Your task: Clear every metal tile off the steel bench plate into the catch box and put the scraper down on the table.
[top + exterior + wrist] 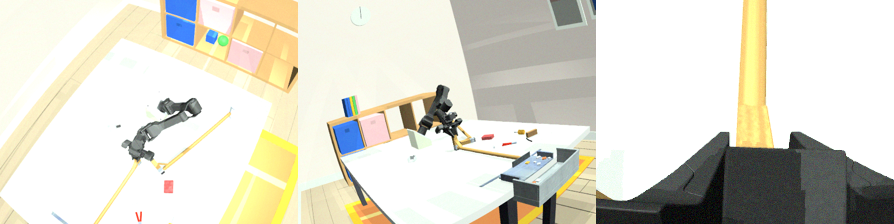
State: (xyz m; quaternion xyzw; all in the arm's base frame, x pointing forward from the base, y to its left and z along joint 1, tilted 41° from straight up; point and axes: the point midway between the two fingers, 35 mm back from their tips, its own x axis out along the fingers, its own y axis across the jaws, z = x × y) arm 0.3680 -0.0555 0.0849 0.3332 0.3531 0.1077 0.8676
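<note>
My gripper (pixel 136 159) (pixel 452 135) (pixel 758 143) is shut on the long scraper's orange handle (pixel 115 192) (pixel 490 152) (pixel 753 43). The handle runs across the white table to the grey blade (pixel 521 159), which stands at the left edge of the steel bench plate (pixel 515 171). Several small metal tiles (pixel 538 163) lie on the plate past the blade, among them an orange one (pixel 527 162). The grey catch box (pixel 529 191) wraps the plate's end, and one tile (pixel 538 180) lies inside it. In the top view only a corner of the plate (pixel 58 218) shows.
A second long orange stick (pixel 198 140) lies on the table beside my gripper. A red block (pixel 168 186) (pixel 487 136), a red-handled tool (pixel 138 216) (pixel 507 144), a yellow screwdriver (pixel 520 132), a wooden block (pixel 531 132) and a white wedge (pixel 417 140) lie around. A shelf (pixel 375 128) stands behind the table.
</note>
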